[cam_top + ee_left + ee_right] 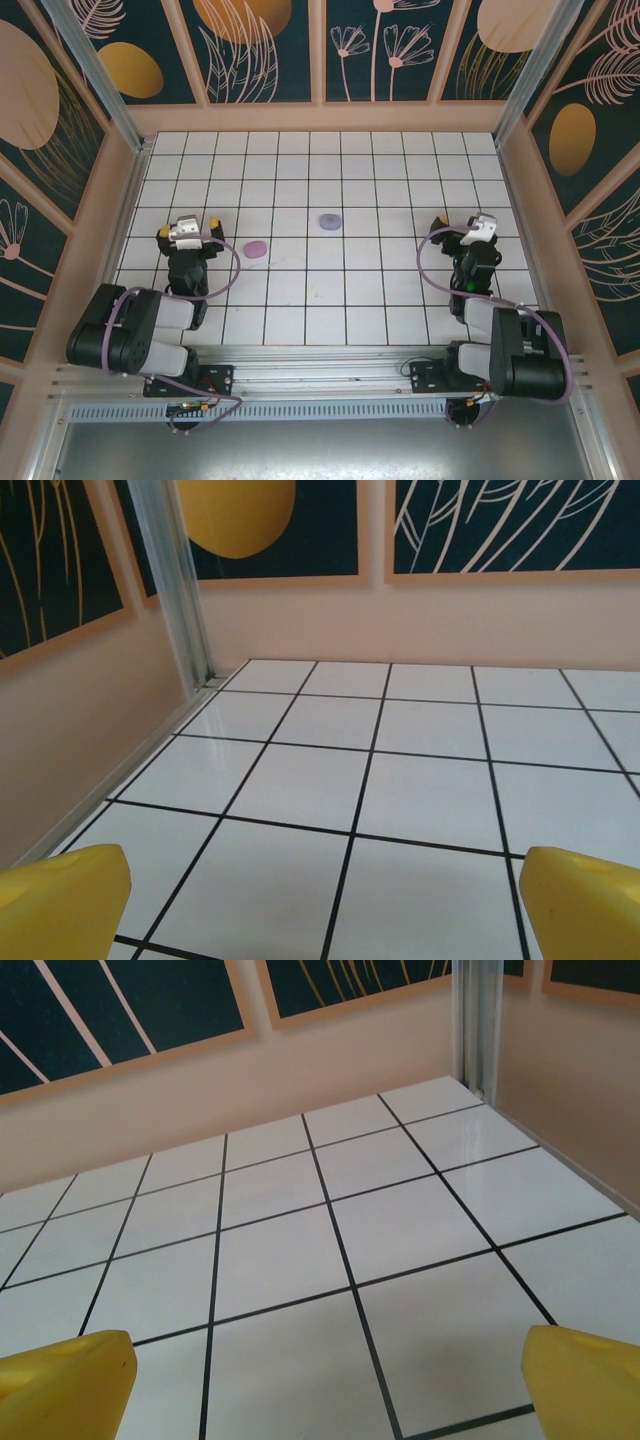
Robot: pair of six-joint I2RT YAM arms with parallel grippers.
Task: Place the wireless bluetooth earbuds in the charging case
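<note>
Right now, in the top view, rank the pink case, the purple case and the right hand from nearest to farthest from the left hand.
1. Pink case, just right of the left hand.
2. Purple case, farther right, near the middle.
3. Right hand, far right side.

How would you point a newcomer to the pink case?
On the white tiled table, look just right of the left gripper. A small oval pebble lies flat there: the pink case. The purple case, its one lookalike, sits farther back, near the middle.
</note>
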